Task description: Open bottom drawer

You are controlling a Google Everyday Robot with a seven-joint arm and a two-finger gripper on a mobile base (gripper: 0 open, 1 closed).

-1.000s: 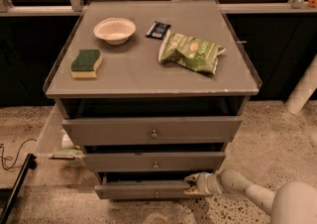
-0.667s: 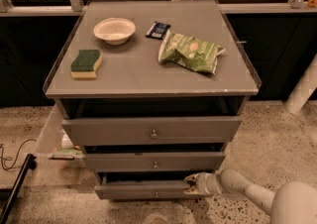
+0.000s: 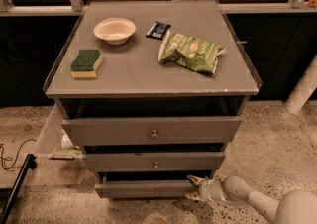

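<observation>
- Pincer [image 3: 194, 189]: reaching in low from the right, meeting the bottom drawer's right end; grip open.
- Bottom drawer [image 3: 143, 189]: sitting lowest of three, showing a dark gap above its front.
- Desk [image 3: 138, 72]: carrying sponge [image 3: 86, 63], bowl [image 3: 114, 29], green bag [image 3: 190, 52], dark packet [image 3: 158, 29].

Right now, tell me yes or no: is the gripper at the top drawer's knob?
No, the gripper is down at the right end of the bottom drawer, well below the top drawer.
</observation>
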